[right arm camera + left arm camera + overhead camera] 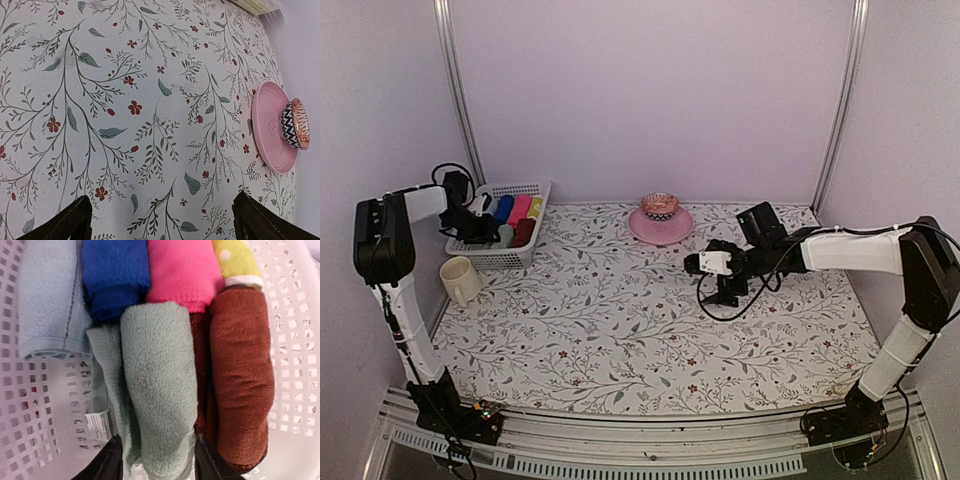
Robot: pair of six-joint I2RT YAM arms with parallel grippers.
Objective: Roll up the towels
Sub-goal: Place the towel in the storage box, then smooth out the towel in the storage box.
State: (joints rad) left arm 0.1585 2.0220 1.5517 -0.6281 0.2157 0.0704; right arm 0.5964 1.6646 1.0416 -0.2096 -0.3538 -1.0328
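Both towels lie rolled in the white mesh basket [510, 255] at the back left. In the left wrist view the sage green towel [157, 390] lies in the middle, with the dark red-brown towel [240, 375] touching its right side. My left gripper [157, 460] reaches into the basket, part open, one finger on each side of the green roll's near end. From above, the left gripper [470, 222] is at the basket's left rim. My right gripper [720, 290] hovers open and empty over the floral table cover [150, 100], right of centre. The green towel's motif is hidden.
Other rolled cloths fill the basket [45, 415]: light blue [47, 295], dark blue [115, 275], pink [182, 270], yellow dotted [235, 260]. A cream mug [460, 280] lies in front of the basket. A pink plate [660, 228] holding a patterned bowl [659, 206] stands at the back centre.
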